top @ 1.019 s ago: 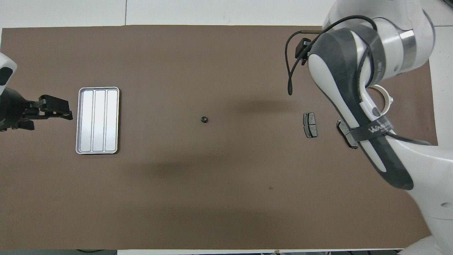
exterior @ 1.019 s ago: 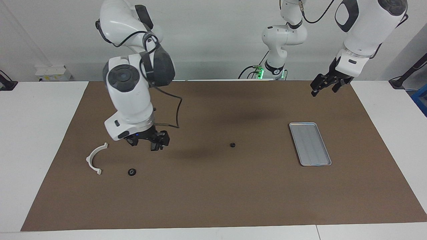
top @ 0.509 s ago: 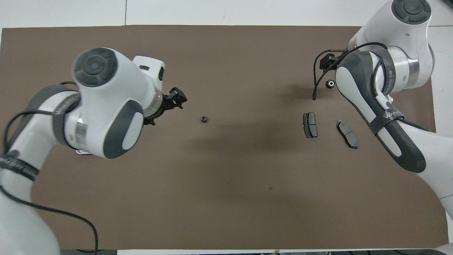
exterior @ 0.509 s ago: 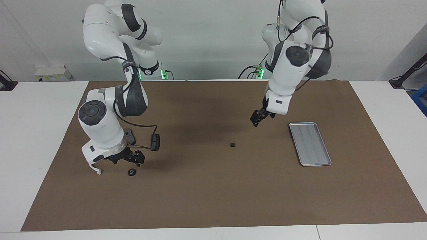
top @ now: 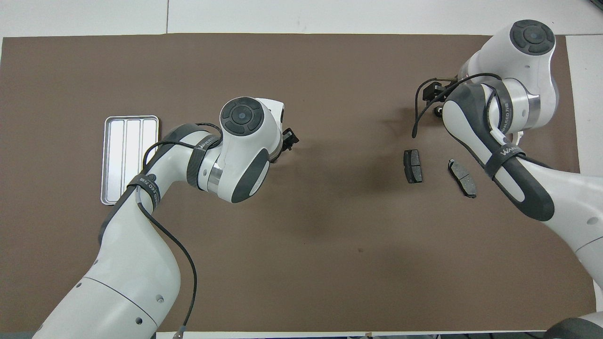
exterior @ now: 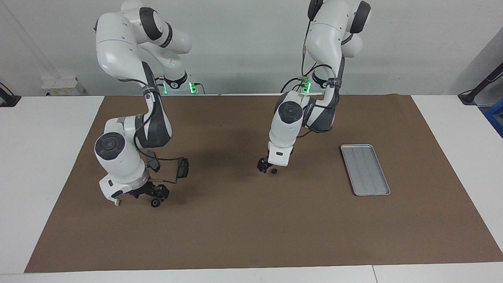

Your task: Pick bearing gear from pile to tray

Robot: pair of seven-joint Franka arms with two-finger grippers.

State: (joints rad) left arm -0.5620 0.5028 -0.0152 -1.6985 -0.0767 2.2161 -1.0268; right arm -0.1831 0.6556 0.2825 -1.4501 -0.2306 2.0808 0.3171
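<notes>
Both arms are reaching down for a gear, so the picking step is just starting. The left gripper [exterior: 267, 168] is hanging low over the brown mat [exterior: 251, 228], right beside a small black gear [exterior: 274, 171] in the middle of the table. Its fingers are open and holding nothing. The right gripper [exterior: 151, 193] is low by another black gear [exterior: 155, 203] at the right arm's end of the table, also open and empty. I think each gripper next needs to sit right over its gear, go down, and squeeze gently, because the gears are tiny and round and could roll away.

The tray [exterior: 365, 169] is lying flat toward the left arm's end, well apart from both gears. It is shiny silver metal with a raised rim and long grooves, and nothing is in it yet. Two dark grey pads [top: 412, 165] are lying flat near the right arm.
</notes>
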